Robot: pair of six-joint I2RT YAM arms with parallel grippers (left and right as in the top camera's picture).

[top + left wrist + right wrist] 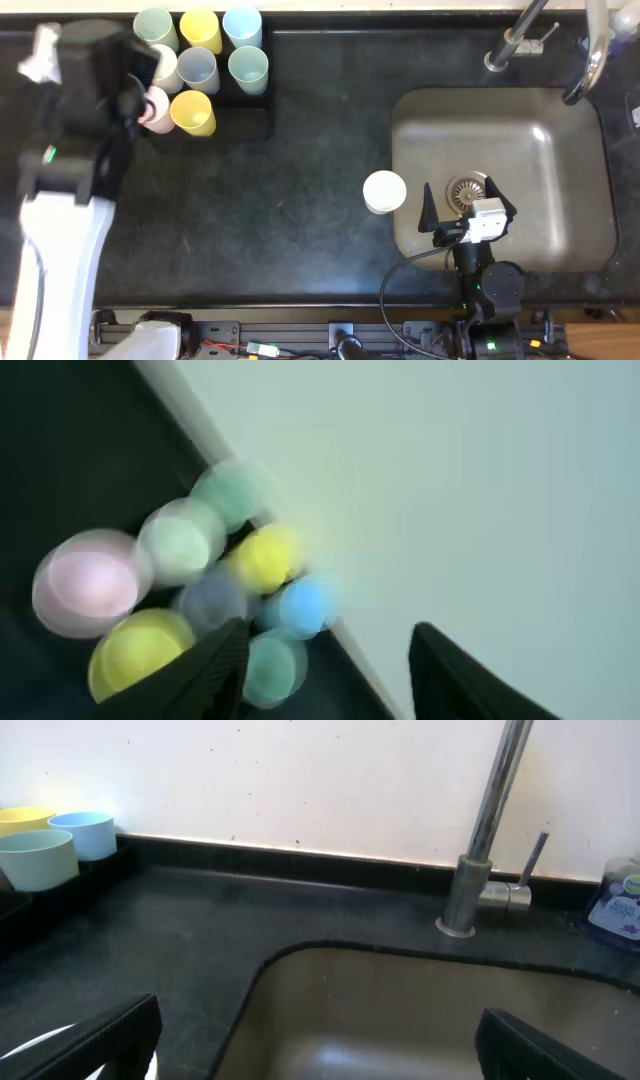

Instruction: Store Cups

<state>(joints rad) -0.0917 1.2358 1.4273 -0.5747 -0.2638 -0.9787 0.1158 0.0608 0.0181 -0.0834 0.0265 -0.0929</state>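
Observation:
Several pastel cups stand in a black tray [262, 122] at the counter's back left, among them a pink cup [156, 110], a yellow cup [193, 113] and a teal cup [248, 69]. My left arm [98, 60] hangs over the tray's left side. In the blurred left wrist view my left gripper [330, 670] is open above the cups, the pink cup [88, 582] off to one side. A white cup [384, 191] stands alone on the counter beside the sink [560, 130]. My right gripper [466, 205] is open over the sink, just right of that cup.
A faucet [520, 35] rises behind the sink, also seen as the faucet [490, 830] in the right wrist view. A soap bottle [620, 905] stands by the wall. Dark counter [300, 220] stretches between tray and sink.

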